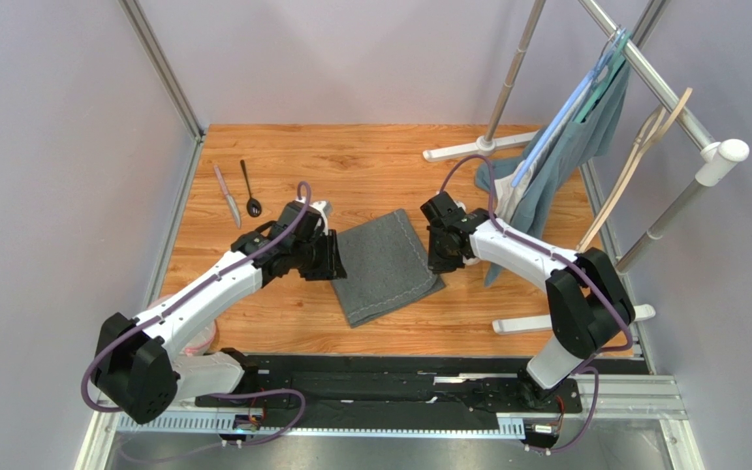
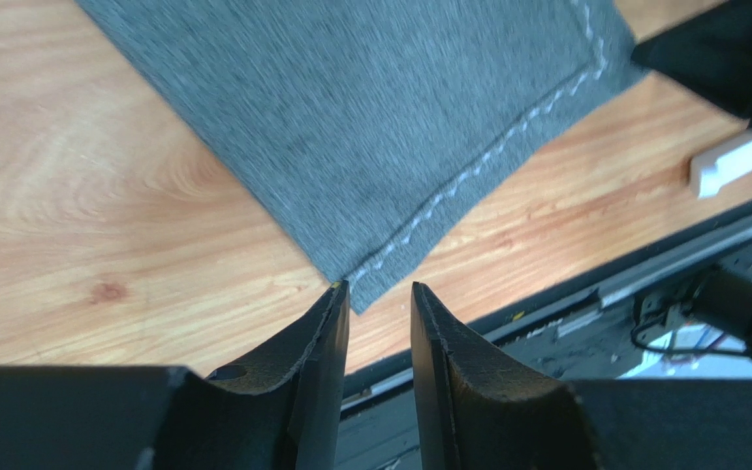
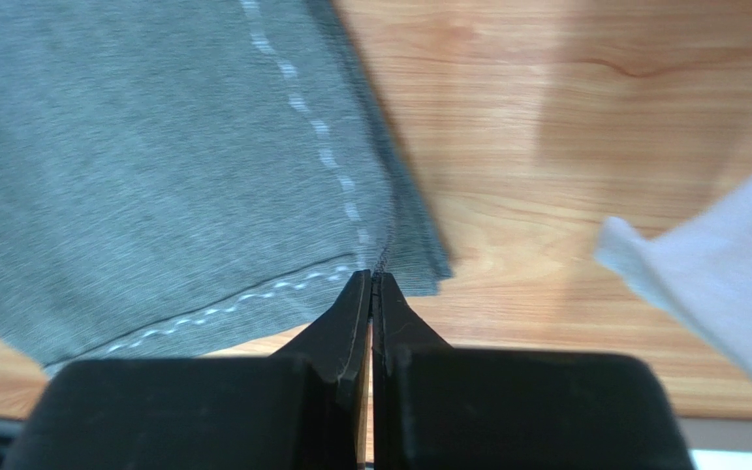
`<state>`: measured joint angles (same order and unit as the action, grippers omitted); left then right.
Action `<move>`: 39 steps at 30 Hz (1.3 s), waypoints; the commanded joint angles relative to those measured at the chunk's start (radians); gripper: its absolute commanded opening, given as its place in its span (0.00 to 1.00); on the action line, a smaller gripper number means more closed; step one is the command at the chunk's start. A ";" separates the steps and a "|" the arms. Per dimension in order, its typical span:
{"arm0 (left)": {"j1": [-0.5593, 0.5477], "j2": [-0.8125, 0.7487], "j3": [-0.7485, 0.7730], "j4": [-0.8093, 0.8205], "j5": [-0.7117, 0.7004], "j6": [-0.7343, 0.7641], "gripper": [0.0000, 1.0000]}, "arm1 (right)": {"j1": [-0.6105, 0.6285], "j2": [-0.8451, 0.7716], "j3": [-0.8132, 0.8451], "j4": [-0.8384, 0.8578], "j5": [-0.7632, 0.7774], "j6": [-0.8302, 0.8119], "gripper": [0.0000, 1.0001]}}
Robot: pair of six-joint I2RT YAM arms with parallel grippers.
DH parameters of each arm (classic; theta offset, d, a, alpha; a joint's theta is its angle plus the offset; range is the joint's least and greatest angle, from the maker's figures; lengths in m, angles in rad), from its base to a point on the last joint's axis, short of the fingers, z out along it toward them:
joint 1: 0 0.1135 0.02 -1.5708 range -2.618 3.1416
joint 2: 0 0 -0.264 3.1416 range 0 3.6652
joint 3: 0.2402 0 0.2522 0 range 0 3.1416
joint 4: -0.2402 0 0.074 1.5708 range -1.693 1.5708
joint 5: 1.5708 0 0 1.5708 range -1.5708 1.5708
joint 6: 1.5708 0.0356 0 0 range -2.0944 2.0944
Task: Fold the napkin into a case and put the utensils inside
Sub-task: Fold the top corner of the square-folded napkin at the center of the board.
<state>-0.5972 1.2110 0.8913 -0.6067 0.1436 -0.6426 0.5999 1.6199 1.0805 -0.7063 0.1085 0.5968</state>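
Observation:
The napkin (image 1: pixel 386 264) lies folded as a dark grey rectangle with pale stitching on the wooden table (image 1: pixel 370 166). My left gripper (image 1: pixel 336 257) is at its left edge. In the left wrist view the left gripper (image 2: pixel 380 286) stands open, with the napkin (image 2: pixel 390 127) corner just past its fingertips and nothing between them. My right gripper (image 1: pixel 439 259) is at the cloth's right edge. It is shut, and the right gripper (image 3: pixel 372 276) pinches the stitched edge of the napkin (image 3: pixel 154 176). The silver knife (image 1: pixel 227 194) and the black spoon (image 1: pixel 250 188) lie side by side at the back left.
A clothes rack stands at the right with a teal-grey garment (image 1: pixel 586 127) and hangers (image 1: pixel 645 147). Its white feet (image 1: pixel 473 149) rest on the table behind and beside the right arm. A pale blurred shape (image 3: pixel 713 294) shows right of the right gripper. A black rail (image 2: pixel 596 294) runs along the near edge.

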 commanded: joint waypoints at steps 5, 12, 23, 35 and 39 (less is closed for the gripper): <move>0.273 -0.025 0.024 0.070 0.192 -0.032 0.38 | 0.092 0.182 0.267 0.223 -0.306 0.009 0.00; 0.320 -0.031 0.060 0.021 0.182 0.001 0.37 | 0.152 0.503 0.684 0.209 -0.466 0.034 0.00; 0.323 -0.031 0.005 0.045 0.180 0.003 0.36 | 0.156 0.629 0.774 0.298 -0.538 0.106 0.00; 0.321 -0.004 -0.029 0.077 0.272 0.004 0.36 | 0.147 0.658 0.791 0.237 -0.439 0.087 0.00; 0.297 -0.019 -0.126 0.172 0.326 -0.035 0.37 | 0.133 0.580 0.698 0.217 -0.342 0.093 0.00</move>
<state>-0.2813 1.2060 0.8379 -0.5255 0.4000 -0.6521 0.7479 2.2910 1.8370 -0.4728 -0.3336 0.6872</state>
